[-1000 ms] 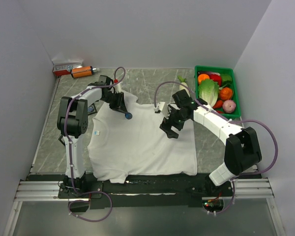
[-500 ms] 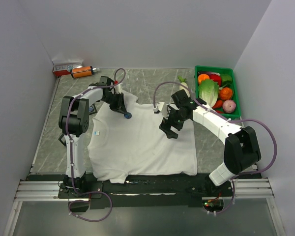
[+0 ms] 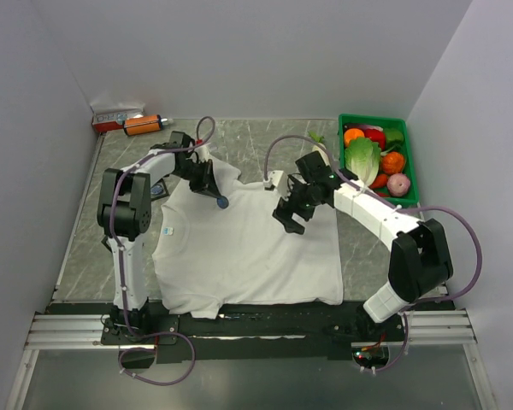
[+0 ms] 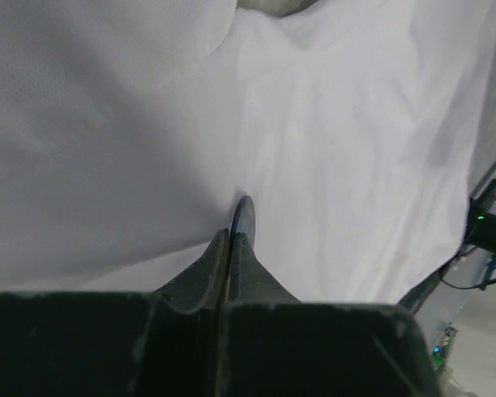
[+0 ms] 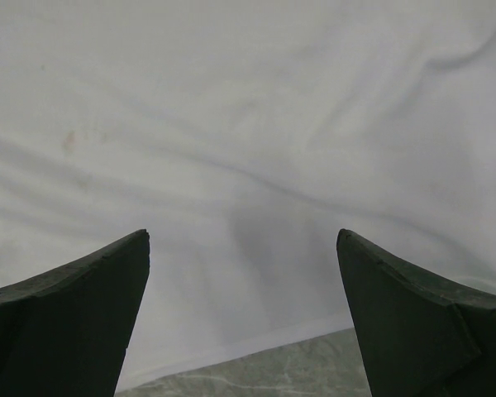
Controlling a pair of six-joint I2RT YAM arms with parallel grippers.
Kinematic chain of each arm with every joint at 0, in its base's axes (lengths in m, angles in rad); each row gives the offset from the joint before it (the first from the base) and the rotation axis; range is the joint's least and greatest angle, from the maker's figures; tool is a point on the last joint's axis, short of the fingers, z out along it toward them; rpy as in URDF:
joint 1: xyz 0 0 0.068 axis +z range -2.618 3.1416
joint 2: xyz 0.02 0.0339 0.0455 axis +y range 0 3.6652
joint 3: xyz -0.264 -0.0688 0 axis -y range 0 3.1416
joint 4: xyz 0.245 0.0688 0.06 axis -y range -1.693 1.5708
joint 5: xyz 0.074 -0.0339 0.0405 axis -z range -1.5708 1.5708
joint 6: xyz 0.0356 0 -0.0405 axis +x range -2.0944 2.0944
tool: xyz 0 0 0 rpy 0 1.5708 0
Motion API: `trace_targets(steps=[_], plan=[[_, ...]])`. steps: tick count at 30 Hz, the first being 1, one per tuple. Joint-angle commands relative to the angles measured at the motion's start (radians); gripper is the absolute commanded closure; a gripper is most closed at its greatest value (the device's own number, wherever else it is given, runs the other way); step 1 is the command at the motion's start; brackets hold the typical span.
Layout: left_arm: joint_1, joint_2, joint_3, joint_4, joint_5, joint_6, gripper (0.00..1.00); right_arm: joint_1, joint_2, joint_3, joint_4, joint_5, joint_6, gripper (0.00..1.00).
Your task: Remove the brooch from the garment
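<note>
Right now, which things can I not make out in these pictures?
- Brooch: left wrist view shows only its edge; the shut left gripper covers the rest.
- How it is fastened: hidden behind it, every view.
- Neck label: too small to read, top view.
- Shirt: cut off by frame edges, both wrist views.

Garment [image 3: 248, 248] on table [image 3: 265, 137], brooch [image 3: 223, 202] on its far-left part, crate [image 3: 374, 119] far right

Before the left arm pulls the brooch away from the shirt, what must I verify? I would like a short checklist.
1. Left gripper shut on small round dark-blue brooch: ok.
2. Grip deep enough: cannot tell, only the brooch's edge shows.
3. Brooch freed from white cloth T-shirt: cannot tell.
4. Right gripper open over T-shirt: ok.
5. T-shirt held down: not ok, right jaws hold nothing.
</note>
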Motion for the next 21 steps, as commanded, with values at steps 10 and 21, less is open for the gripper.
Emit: trace_targets(steps=[10, 21], plan=[[0.016, -0.212, -0.297, 0.205, 0.344, -0.385, 0.99, 0.233, 0.010, -0.117, 0.762, 0.098, -0.080, 0.00], [0.053, -0.166, -0.461, 0.480, 0.513, -0.691, 0.99, 0.315, 0.139, -0.117, 0.831, -0.034, -0.299, 0.11]])
